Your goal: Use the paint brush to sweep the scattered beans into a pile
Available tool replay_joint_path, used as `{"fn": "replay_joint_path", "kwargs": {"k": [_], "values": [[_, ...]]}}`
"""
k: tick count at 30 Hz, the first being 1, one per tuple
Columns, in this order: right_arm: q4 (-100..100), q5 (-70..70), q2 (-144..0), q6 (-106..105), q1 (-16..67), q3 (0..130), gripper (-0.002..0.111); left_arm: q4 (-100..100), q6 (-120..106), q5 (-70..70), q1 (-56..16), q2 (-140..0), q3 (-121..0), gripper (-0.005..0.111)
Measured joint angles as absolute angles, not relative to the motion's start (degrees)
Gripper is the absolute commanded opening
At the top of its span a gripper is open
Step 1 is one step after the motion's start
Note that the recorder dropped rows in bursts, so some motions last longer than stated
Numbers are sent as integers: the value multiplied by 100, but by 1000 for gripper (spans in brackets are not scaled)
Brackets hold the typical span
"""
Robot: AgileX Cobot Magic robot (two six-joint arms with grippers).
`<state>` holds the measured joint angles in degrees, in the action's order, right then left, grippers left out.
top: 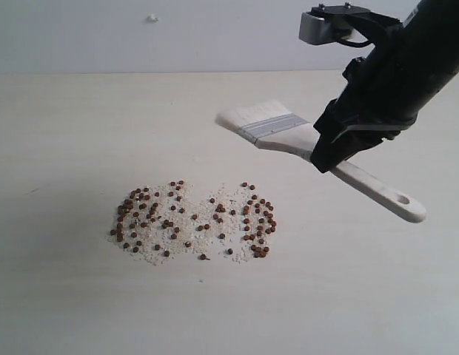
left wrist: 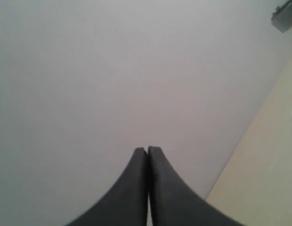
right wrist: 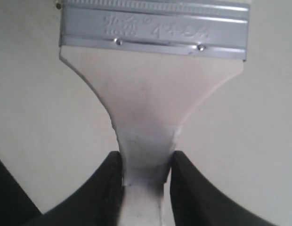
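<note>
Reddish-brown beans [top: 192,220] lie scattered with pale grit in a wide flat patch on the light tabletop, denser at its left and right ends. No compact pile shows. The paint brush [top: 289,134] hangs in the air above and to the right of the patch, bristles pointing left, its holed handle end low on the right. My right gripper [top: 327,155] [right wrist: 146,157] is shut on the handle's narrow neck, just behind the silver ferrule [right wrist: 154,26]. My left gripper [left wrist: 147,149] is shut on nothing and faces a plain wall; it does not show in the exterior view.
The light wooden table [top: 81,133] runs back to a pale wall. A small white speck [top: 152,18] sits on that wall. A grey camera block [top: 323,26] rides on the right arm's wrist.
</note>
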<state>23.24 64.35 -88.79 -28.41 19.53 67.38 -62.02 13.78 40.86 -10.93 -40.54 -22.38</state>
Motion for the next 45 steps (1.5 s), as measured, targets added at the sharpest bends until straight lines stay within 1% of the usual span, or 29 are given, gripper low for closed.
{"fn": "replay_joint_path", "kwargs": {"k": [4, 8, 14, 16, 18, 19, 21, 22, 24, 26, 27, 28, 36, 45], "values": [[2313, 6138, -8919, -2899, 1953, 6859, 0, -6258, 858, 3874, -1282, -4974, -2645, 0], [2313, 6215, -9052, -2915, 1953, 7218, 0, -6088, 371, 3102, -1644, -5748, -3215, 0], [2290, 6510, -9403, -2929, 1953, 7811, 0, -5988, -688, 1541, -2520, -6877, -4330, 0], [2290, 6650, -9611, -2929, 1953, 8031, 0, -6109, -1150, 1260, -2915, -7118, -4568, 0], [2290, 6769, -9840, -2929, 1953, 8221, 0, -6209, -1446, 1192, -3269, -7289, -4717, 4], [2290, 6841, -9961, -2929, 1953, 8311, 0, -6233, -1552, 1177, -3447, -7374, -4790, 7], [2290, 6938, -10175, -2929, 1953, 8457, 0, -6258, -1707, 1177, -3726, -7523, -4903, 20], [2290, 6961, -10282, -2938, 1953, 8538, 0, -6258, -1778, 1177, -3843, -7592, -4946, 29], [2290, 6974, -10457, -2938, 1949, 8685, 0, -6270, -1925, 1177, -4011, -7736, -5027, 54], [2302, 6997, -10556, -2938, 1919, 8800, 0, -6270, -2141, 1205, -4095, -7859, -5038, 74], [2312, 6997, -10597, -2938, 1894, 8868, 0, -6270, -2279, 1228, -4123, -7937, -5038, 81], [2345, 7009, -10623, -2938, 1856, 8939, 0, -6270, -2380, 1265, -4136, -8013, -5038, 84], [2769, 7009, -10635, -2989, 1631, 9290, 0, -6199, -2569, 2010, -4160, -8477, -5047, 85], [3063, 7009, -10635, -3066, 1631, 9290, 0, -6190, -3068, 1861, -4160, -9054, -5507, 85]]}}
